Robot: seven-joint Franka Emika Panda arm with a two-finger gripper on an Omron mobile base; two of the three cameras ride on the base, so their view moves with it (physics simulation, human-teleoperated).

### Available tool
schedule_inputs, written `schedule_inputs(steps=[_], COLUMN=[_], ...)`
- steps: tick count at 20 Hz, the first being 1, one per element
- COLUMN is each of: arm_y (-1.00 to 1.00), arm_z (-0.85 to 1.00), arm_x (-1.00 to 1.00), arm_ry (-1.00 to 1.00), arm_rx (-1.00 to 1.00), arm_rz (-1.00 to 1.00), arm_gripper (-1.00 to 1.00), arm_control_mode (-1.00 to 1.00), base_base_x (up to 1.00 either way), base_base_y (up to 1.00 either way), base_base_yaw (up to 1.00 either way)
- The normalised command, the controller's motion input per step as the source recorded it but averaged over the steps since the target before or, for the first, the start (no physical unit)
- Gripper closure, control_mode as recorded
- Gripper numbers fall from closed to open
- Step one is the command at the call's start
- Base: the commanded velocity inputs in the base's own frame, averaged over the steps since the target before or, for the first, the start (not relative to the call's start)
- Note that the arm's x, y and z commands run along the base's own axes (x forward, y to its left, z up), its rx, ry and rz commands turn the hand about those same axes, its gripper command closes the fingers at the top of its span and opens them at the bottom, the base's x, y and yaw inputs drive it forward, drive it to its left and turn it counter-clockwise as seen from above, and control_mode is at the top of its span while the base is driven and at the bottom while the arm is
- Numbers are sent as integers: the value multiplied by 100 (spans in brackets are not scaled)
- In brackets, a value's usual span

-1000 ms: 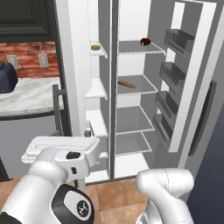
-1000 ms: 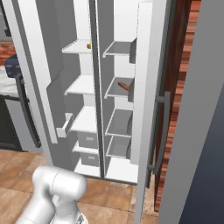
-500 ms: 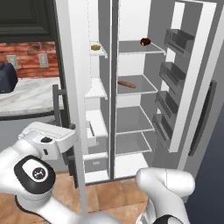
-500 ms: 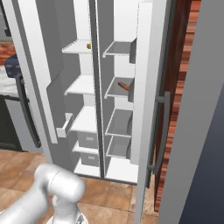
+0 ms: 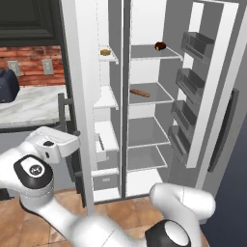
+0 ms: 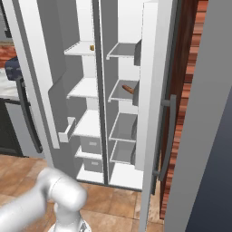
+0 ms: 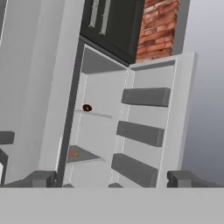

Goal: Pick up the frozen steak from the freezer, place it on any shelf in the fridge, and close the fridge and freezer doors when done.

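A dark red-brown lump that I take for the steak (image 5: 160,47) lies on the top shelf of the fridge compartment, and appears again as the steak (image 7: 87,107) in the hand view. The freezer door (image 5: 77,72) and the fridge door (image 5: 198,96) both stand open. My hand (image 5: 54,146) hangs low at the left, beside the outer edge of the freezer door and near its handle (image 5: 63,112). In the hand view my gripper (image 7: 113,181) is open, its fingertips (image 7: 41,178) wide apart with nothing between them.
A brown elongated item (image 5: 140,92) rests on the second fridge shelf, and a small tan item (image 5: 104,51) on the top freezer shelf. Bins line the fridge door. A counter (image 5: 29,103) with a dark appliance (image 5: 7,84) stands to the left. My arm's elbow (image 6: 61,192) is low in front.
My arm has swung left: the hand left the front of the freezer shelves and now sits beside the freezer door's outer edge. The doors and food have not moved.
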Motion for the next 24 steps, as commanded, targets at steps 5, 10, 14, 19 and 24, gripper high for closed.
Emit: schedule_inputs(steps=[5, 10, 14, 19, 24], arm_y=[0, 0, 0, -3, -4], arm_z=[-10, -7, -1, 0, 0], arm_x=[53, 48, 39, 36, 29], arm_ry=[0, 0, 0, 0, 0], arm_rx=[0, 0, 0, 0, 0], arm_rz=[-4, -3, 0, 0, 0], arm_gripper=[-100, -100, -100, -100, -100], arm_control_mode=[-100, -100, -100, -100, -100], base_base_x=[0, 0, 0, 0, 0], base_base_y=[0, 0, 0, 0, 0], base_base_yaw=[0, 0, 0, 0, 0])
